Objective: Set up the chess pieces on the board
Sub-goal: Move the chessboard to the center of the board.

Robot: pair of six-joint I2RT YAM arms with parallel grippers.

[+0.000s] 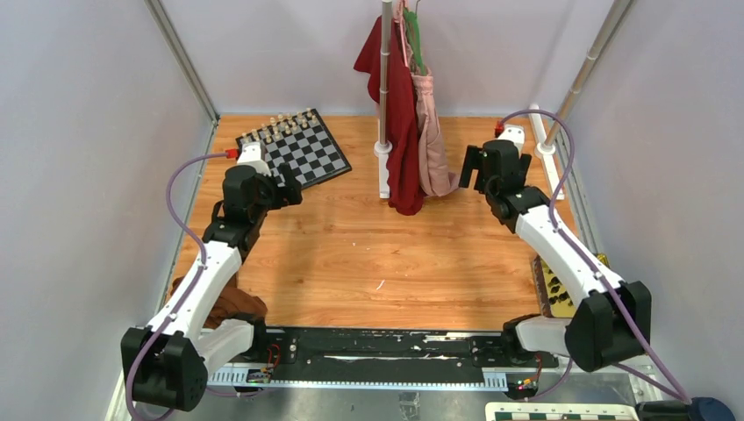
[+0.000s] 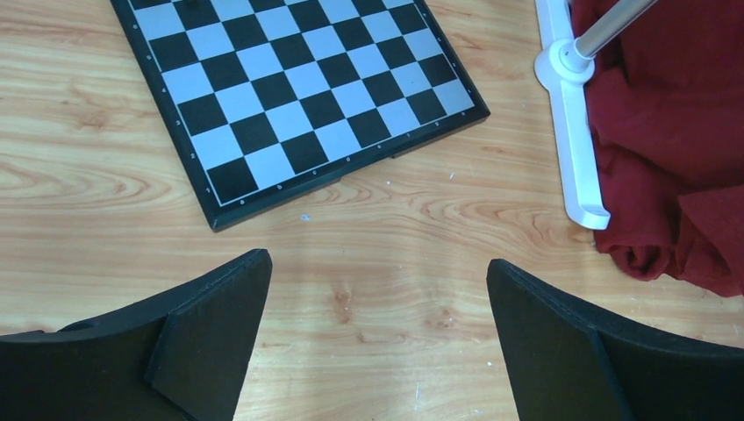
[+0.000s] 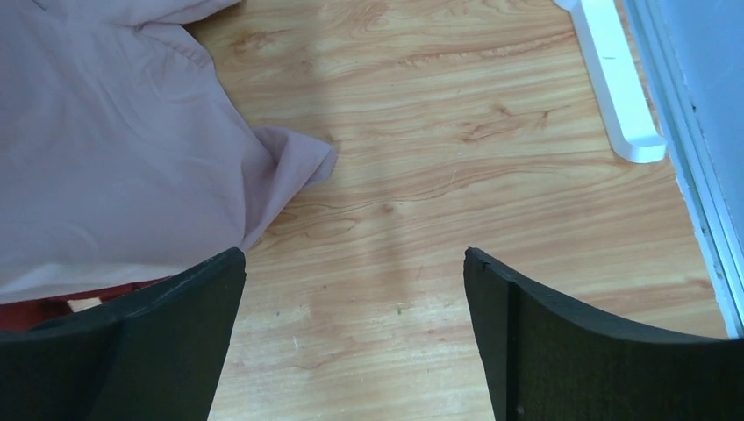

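Note:
The board lies at the far left of the table, turned at an angle. Cream chess pieces stand in rows along its far edge. My left gripper hovers just before the board's near corner, open, with bare wood between its fingers. In the left wrist view the board fills the upper left, its near squares bare, and the left gripper stands wide. My right gripper is open beside the hanging clothes; in the right wrist view the right gripper holds nothing. More chess pieces lie on a yellow tray.
A clothes rack pole stands mid-table with a red garment and a pink garment hanging to the wood. Its white foot lies right of the board. The yellow tray sits under the right arm. A brown cloth lies near left.

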